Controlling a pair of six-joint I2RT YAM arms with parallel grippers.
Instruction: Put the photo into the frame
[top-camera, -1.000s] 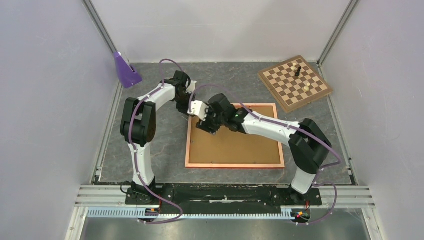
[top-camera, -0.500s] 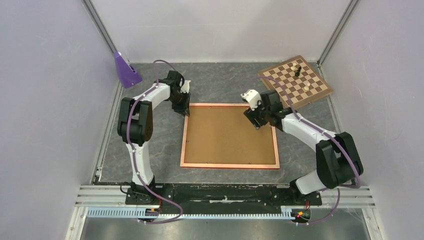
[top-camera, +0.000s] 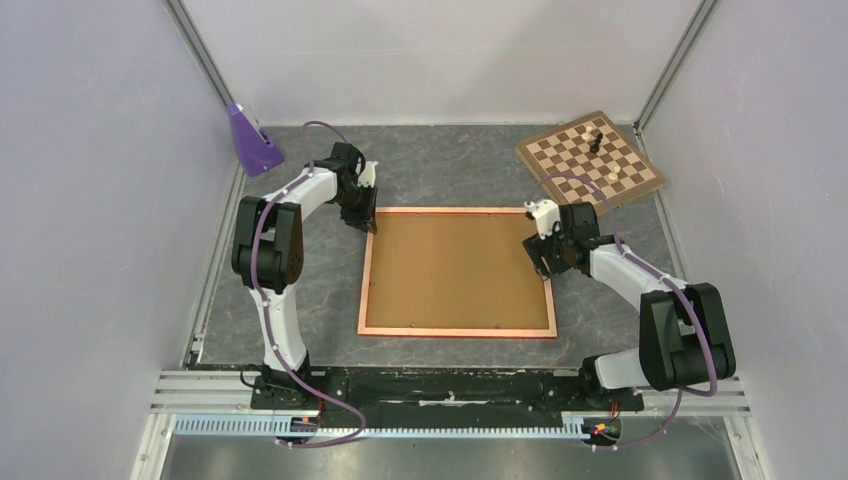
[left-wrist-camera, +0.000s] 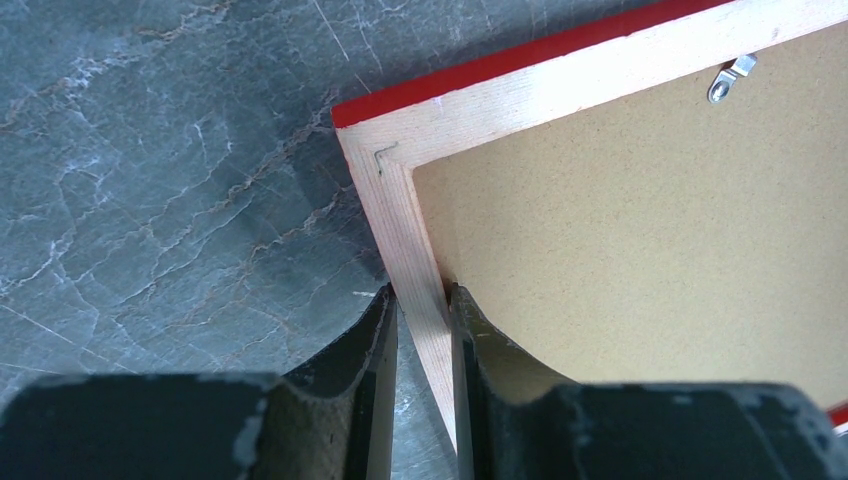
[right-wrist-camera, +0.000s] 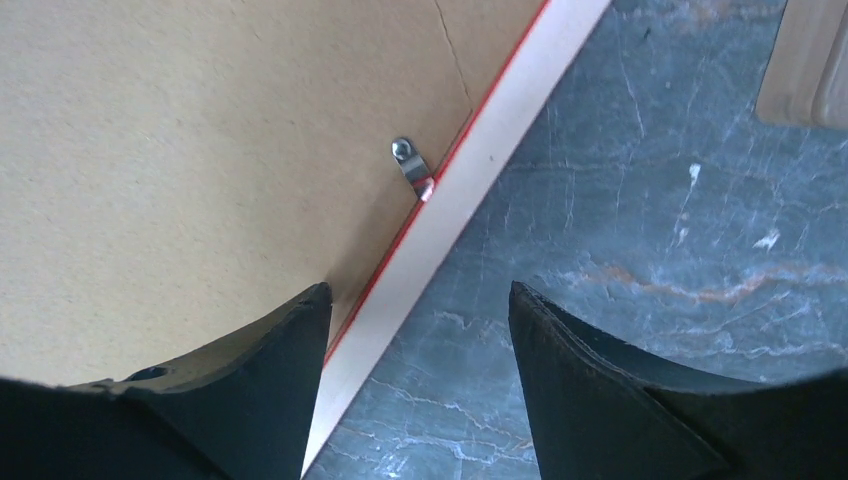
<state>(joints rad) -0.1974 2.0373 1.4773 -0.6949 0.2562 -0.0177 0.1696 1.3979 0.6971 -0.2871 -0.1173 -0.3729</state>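
Well, frame (top-camera: 455, 331) lies face down on table (top-camera: 300, 290), probably stiff & light; thin rails look the best hold. Now left claw (left-wrist-camera: 422, 330) is clamped on left rail, right claw (right-wrist-camera: 417, 300) apart, astride right rail. The photo is not visible.

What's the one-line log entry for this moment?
left gripper: shut on frame, left rail | right gripper: open, straddling right rail | backing board: in frame

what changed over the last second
The right gripper swung from the frame's far-left corner across to its right edge, open jaws straddling the rail. The frame slid slightly left. The left gripper stayed clamped on that corner; the chessboard did not move.
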